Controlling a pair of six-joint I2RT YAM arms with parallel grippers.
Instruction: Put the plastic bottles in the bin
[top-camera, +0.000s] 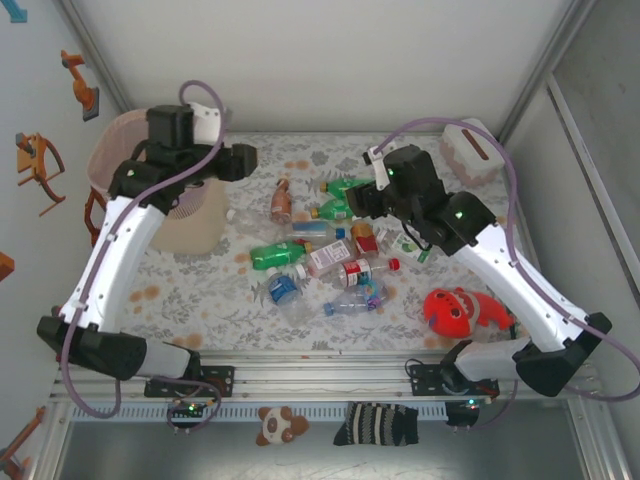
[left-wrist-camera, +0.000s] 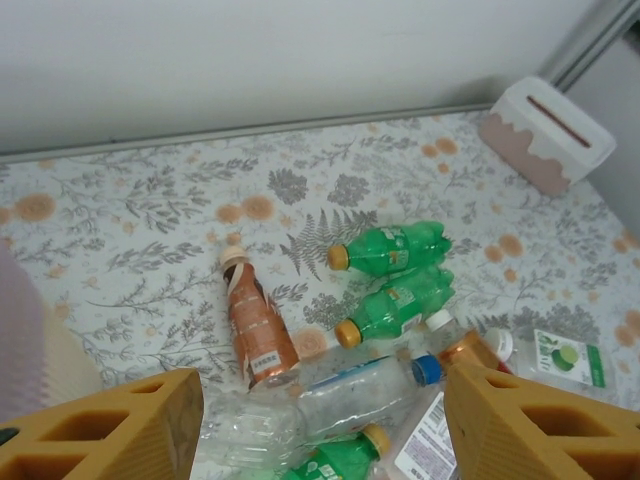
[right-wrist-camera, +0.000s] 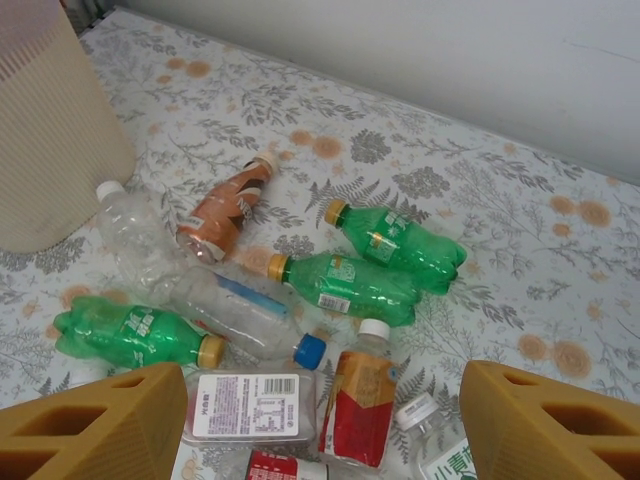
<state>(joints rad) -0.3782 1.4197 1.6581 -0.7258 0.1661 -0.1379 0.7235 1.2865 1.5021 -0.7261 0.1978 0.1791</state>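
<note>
Bottles (top-camera: 279, 255) loose on floral table (top-camera: 200, 292) beside pale-pink bin (right-wrist-camera: 50, 130)

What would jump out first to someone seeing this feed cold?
The heap of bottles in the middle of the table stands out first: green, clear and brown ones lying on their sides. Next come the pale-pink bin at the far left and the red toy near the front right.
</note>
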